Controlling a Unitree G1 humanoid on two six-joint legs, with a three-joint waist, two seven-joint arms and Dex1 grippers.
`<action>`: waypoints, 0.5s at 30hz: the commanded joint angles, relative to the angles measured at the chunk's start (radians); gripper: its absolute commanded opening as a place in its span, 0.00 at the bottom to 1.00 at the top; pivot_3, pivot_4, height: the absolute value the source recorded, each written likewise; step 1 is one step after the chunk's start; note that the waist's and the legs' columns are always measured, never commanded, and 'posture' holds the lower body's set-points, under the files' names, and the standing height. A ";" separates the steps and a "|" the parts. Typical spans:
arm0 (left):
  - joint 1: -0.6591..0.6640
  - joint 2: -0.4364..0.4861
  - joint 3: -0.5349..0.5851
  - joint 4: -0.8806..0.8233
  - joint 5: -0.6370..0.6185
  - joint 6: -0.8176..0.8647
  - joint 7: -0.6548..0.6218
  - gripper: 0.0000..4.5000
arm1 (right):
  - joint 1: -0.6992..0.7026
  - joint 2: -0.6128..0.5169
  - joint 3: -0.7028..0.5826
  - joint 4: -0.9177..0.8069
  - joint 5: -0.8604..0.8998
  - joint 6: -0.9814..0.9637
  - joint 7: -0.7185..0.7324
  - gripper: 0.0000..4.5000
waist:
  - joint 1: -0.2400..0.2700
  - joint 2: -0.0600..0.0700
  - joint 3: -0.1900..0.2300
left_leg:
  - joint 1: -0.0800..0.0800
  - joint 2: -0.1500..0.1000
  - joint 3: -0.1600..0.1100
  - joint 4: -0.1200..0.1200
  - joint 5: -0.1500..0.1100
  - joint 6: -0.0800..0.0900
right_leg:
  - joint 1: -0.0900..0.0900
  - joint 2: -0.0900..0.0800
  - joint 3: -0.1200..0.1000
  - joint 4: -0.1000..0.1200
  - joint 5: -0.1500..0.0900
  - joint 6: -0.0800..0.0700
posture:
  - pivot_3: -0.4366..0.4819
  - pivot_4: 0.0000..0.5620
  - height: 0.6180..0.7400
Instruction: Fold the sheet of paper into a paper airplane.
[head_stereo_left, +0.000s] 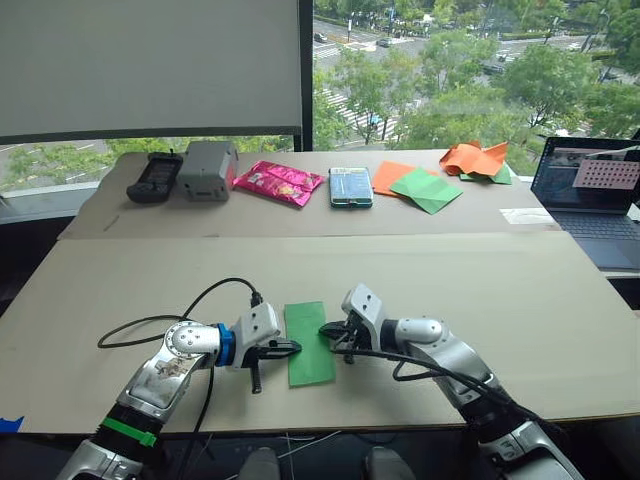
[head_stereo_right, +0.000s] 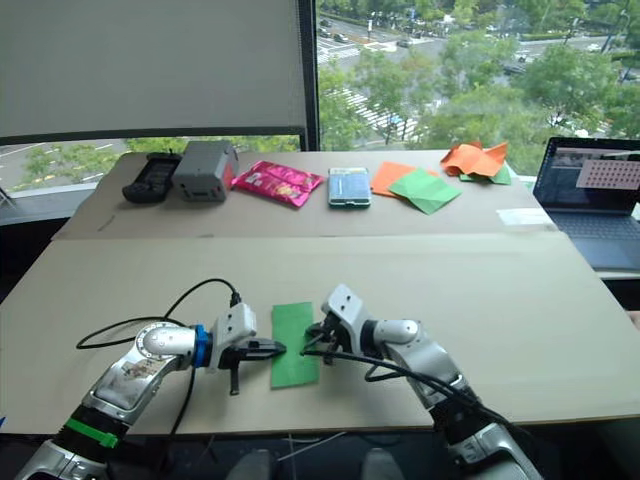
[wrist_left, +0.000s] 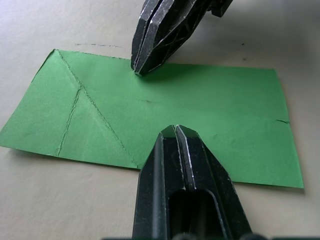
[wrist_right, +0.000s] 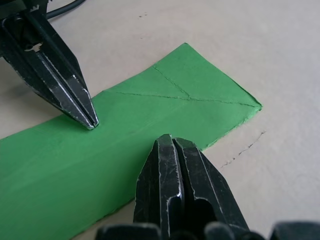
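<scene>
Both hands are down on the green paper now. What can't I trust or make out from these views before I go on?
- Sheet of paper: layer count unclear, lies flat in every view.
- Left hand: whether its tip actually presses the paper, hidden beneath its own fingers.
- Right hand: same.
- Laptop: cut off by the eye views' right edge; screen too small to read.

The sheet of paper (head_stereo_left: 309, 343) is bright green and lies flat on the surface (head_stereo_left: 520, 300), near the front edge. It is folded into a long narrow rectangle, with its long sides running away from the robot. At one short end thin crease lines cross the paper diagonally and meet in a pointed shape. The opposite short end has a small tear at its edge.
</scene>
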 joint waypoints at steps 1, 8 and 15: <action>0.029 0.015 -0.021 -0.002 0.027 0.012 -0.002 0.00 | -0.023 0.008 0.007 0.112 -0.046 -0.006 -0.003 0.01 | 0.000 0.000 -0.001 | 0.000 0.000 0.000 0.000 0.000 0.000 | 0.000 0.000 0.000 0.000 0.000 0.000 | 0.48 0.27 0.82; 0.041 0.015 -0.018 -0.018 0.032 0.017 0.006 0.00 | -0.102 0.051 -0.009 0.261 -0.060 -0.062 0.011 0.01 | -0.003 0.001 -0.002 | 0.000 0.000 0.000 0.000 0.000 0.000 | 0.000 0.000 0.000 0.001 0.000 0.000 | 0.48 0.27 0.82; 0.054 0.020 -0.010 -0.037 0.029 0.023 0.013 0.00 | -0.177 0.088 -0.025 0.409 -0.076 -0.128 0.019 0.01 | -0.006 0.002 -0.002 | 0.001 0.000 0.000 0.000 0.000 0.000 | 0.001 0.000 0.000 0.001 0.000 0.000 | 0.48 0.27 0.82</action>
